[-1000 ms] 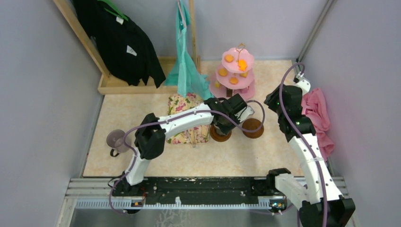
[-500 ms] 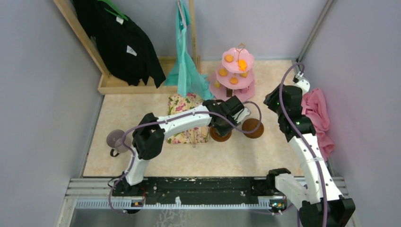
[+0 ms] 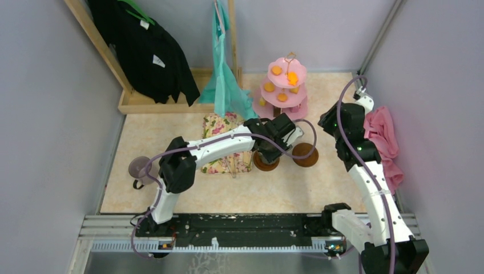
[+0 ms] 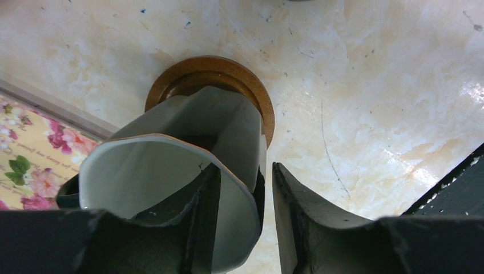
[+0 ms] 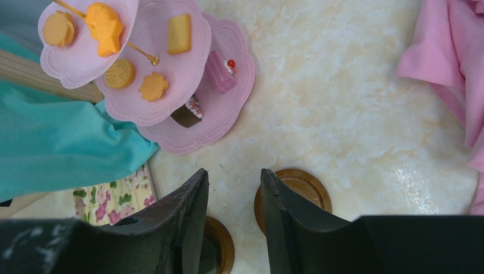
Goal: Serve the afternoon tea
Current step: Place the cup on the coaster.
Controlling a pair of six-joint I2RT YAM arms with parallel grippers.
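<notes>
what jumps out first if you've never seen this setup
The pink three-tier stand loaded with orange and yellow snacks stands out at the far middle of the table. In front of it the left pincer straddles the wall of a cream mug on a brown saucer, with a second, bare saucer beside it. A mauve mug sits alone at the table's left edge.

Cream mug [image 4: 142, 171] standing on brown saucer [image 4: 228, 65], pink three-tier stand [image 5: 171, 68] beyond
</notes>
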